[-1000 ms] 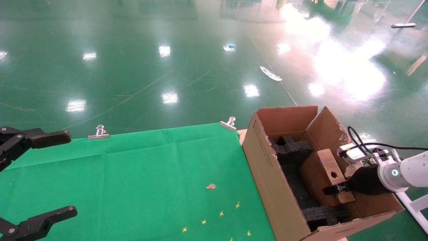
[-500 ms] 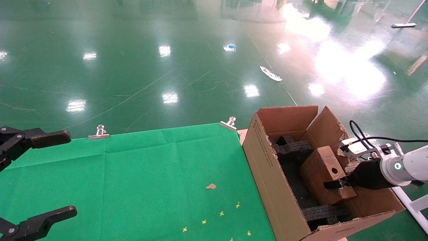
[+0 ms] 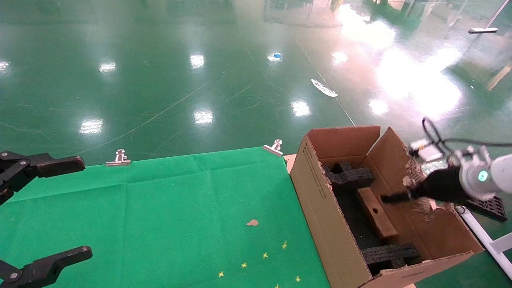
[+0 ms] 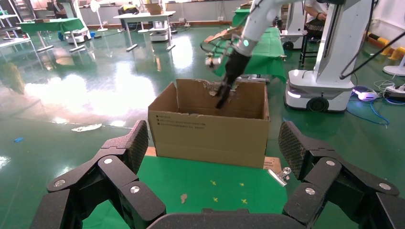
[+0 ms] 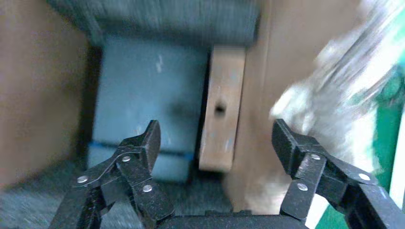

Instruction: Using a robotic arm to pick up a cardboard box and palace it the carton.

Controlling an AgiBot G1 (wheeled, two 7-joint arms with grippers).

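Shiny green floor lies all around the green cloth [image 3: 160,208] and the carton [image 3: 320,208]. Below the wide-open right gripper [image 5: 217,143], which holds nothing, the cardboard box [image 3: 376,214] sits inside the carton between black foam pieces [image 3: 348,176]. It looks light and stiff, best pinched on its two long sides; the left gripper [image 4: 210,157] waits open, far away

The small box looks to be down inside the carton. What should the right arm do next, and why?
Probably lift clear and retract. The right gripper is open and empty above the carton, and the cardboard box lies inside, apart from the fingers. The left gripper is parked over the green cloth.
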